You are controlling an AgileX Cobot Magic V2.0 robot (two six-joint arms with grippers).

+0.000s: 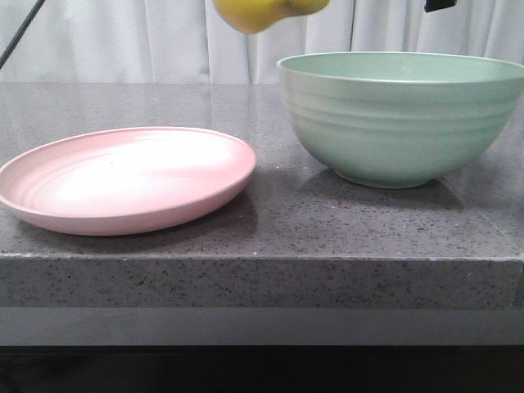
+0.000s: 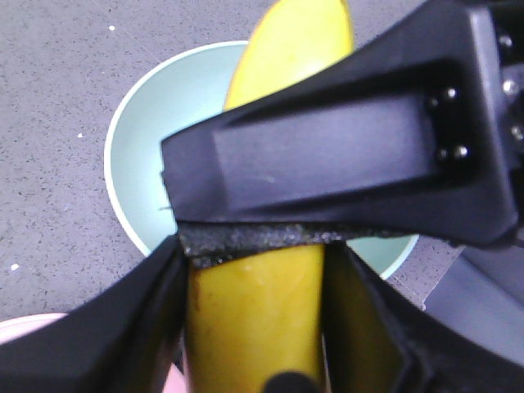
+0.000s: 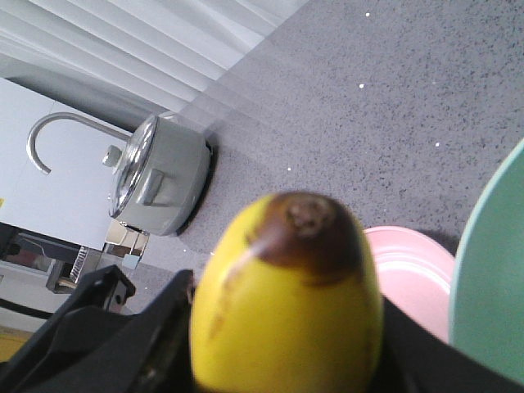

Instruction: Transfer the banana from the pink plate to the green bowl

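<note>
A grey speckled stone desk point(image 1: 327, 229) with a polished top and a squared front edge is seen. It is backed by a white pleated curtain point(image 1: 123, 41). In the right wrist view a single metal pot point(image 3: 160, 176) with a glass lid and small side handles is seen standing on the same surface near the curtain.

Three task things are counted, one of each. The pink plate point(image 1: 123, 176) is wide, shallow and matte, with faint concentric rings and a low rim. It lies bare on the left of the desk. The green bowl point(image 1: 393, 123) is deep, round and pale mint, with horizontal ridges on its outer wall and a small foot. It stands on the right, near the plate but apart from it.

The banana point(image 1: 262, 12) is plump, smooth and bright yellow, with a brown patch at one end. It is held in the air above the desk, at the top edge of the front view, over the gap between the plate and the bowl's left rim.

In the left wrist view it is clamped between the dark fingers of the left end effector point(image 2: 254, 274), with the bowl's pale inside seen beneath it. A broad black part point(image 2: 327, 155) with a rough dark pad edge is laid across the fruit.

In the right wrist view the banana's brown end is framed by the black parts of the right end effector point(image 3: 282, 352). Whether it is gripped there cannot be told.
</note>
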